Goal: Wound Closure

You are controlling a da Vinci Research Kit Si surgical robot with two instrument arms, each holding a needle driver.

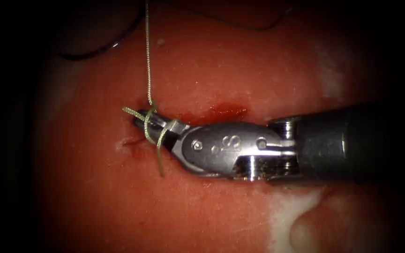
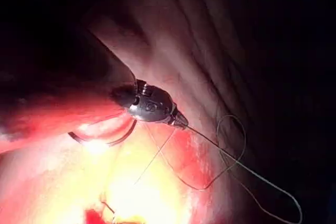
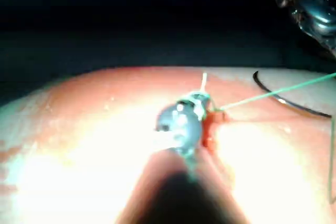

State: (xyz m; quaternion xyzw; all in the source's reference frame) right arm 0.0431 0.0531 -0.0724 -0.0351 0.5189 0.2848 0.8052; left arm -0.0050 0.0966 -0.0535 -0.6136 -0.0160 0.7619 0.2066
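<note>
The needle (image 2: 102, 139) lay free on the tissue (image 1: 94, 201), beside the left tool (image 2: 181, 121), which gripped the thread (image 1: 148, 56). At the cut (image 1: 132, 140), the right tool (image 1: 141, 117) was closed on the thread's looped short end.

Silver claw (image 1: 153, 125), dark shaft (image 1: 343, 140)
</note>
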